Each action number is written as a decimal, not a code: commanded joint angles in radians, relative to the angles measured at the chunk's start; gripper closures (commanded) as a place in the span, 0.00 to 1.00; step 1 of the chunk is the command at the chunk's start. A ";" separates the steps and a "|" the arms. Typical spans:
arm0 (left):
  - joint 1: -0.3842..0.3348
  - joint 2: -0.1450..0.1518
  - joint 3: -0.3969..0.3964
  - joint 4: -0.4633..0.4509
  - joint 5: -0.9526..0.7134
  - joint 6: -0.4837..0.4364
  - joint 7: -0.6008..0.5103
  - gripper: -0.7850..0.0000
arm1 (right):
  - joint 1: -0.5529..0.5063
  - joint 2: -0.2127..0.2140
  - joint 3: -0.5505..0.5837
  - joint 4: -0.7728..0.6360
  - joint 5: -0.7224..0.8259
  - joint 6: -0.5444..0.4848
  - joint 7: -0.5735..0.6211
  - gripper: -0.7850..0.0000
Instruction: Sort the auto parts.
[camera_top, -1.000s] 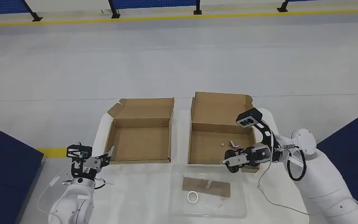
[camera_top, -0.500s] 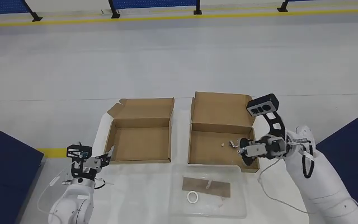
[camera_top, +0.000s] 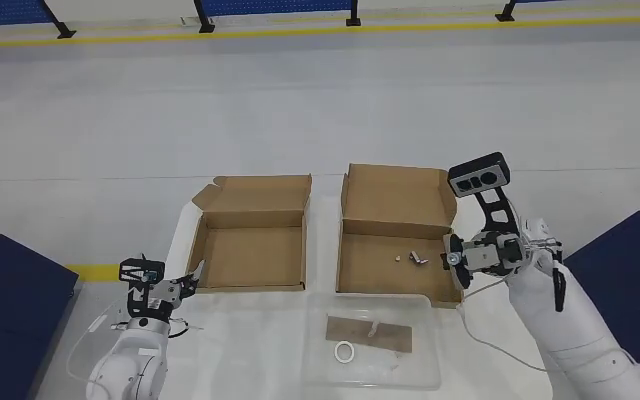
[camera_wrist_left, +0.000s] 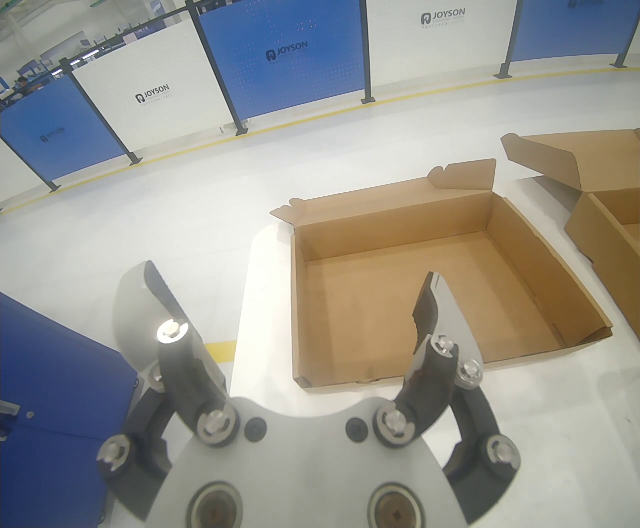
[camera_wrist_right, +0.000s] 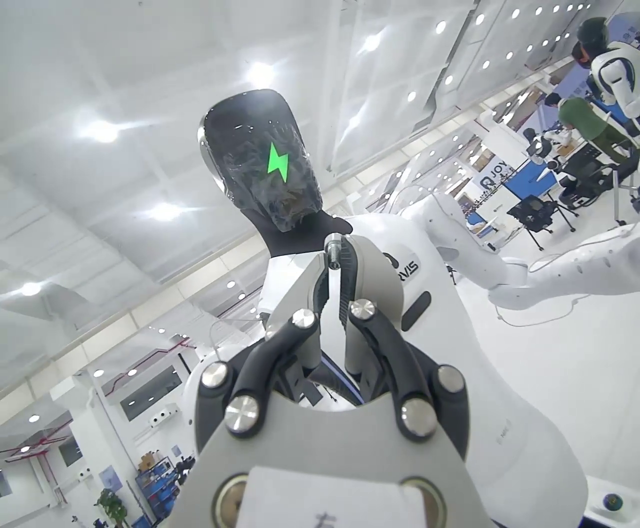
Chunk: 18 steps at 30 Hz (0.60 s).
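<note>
Small silver threaded metal part (camera_wrist_right: 333, 248) is pinched between the closed fingertips of the right end effector (camera_wrist_right: 334, 262), which is pointed upward at the right edge of the right-hand open brown cardboard box (camera_top: 385, 275). Two small pale parts (camera_top: 412, 258) are noted on that box's floor. A white ring (camera_top: 345, 351) is seen in the clear plastic tray (camera_top: 425, 375) on the white counter (camera_top: 250, 320). The left end effector (camera_wrist_left: 289, 277) is held spread wide and empty, near the left-hand open brown cardboard box (camera_wrist_left: 395, 230).
</note>
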 joint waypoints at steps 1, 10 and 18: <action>0.000 0.000 0.000 0.000 0.000 0.000 0.000 0.00 | -0.013 -0.004 -0.002 -0.030 0.021 0.014 -0.033 1.00; 0.000 0.000 0.000 0.000 0.000 0.000 0.000 0.00 | -0.055 -0.039 -0.026 -0.070 0.200 0.024 -0.070 1.00; 0.000 0.000 0.000 0.000 0.000 0.000 0.000 0.00 | -0.065 -0.066 -0.016 -0.087 0.284 0.017 -0.075 1.00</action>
